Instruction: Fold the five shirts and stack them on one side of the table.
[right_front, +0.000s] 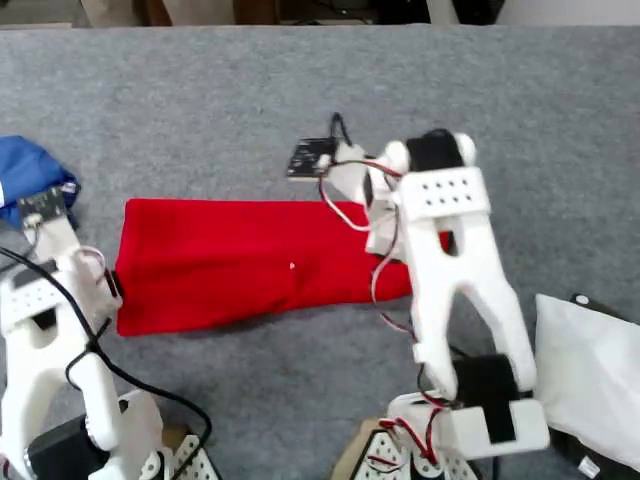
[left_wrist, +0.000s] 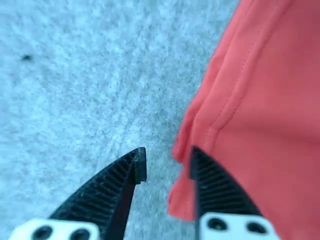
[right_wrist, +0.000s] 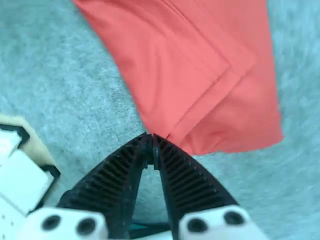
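A red shirt (right_front: 240, 262), folded into a long strip, lies flat across the middle of the table. My left gripper (left_wrist: 167, 165) is open at the strip's left end. One finger (left_wrist: 130, 172) is over bare table and the other finger (left_wrist: 207, 180) is over the shirt's corner (left_wrist: 250, 125). In the high view the left gripper (right_front: 110, 285) sits at the strip's lower left corner. My right gripper (right_wrist: 152, 140) is shut, its tips well above the hem of the red shirt (right_wrist: 200, 75) at the strip's right end. The right arm (right_front: 445, 210) hides that end from above.
A crumpled blue shirt (right_front: 30, 180) lies at the far left edge. A folded white shirt (right_front: 590, 370) rests at the right edge, beside the right arm's base (right_front: 470, 420). The grey table (right_front: 200, 90) stretches beyond the red strip.
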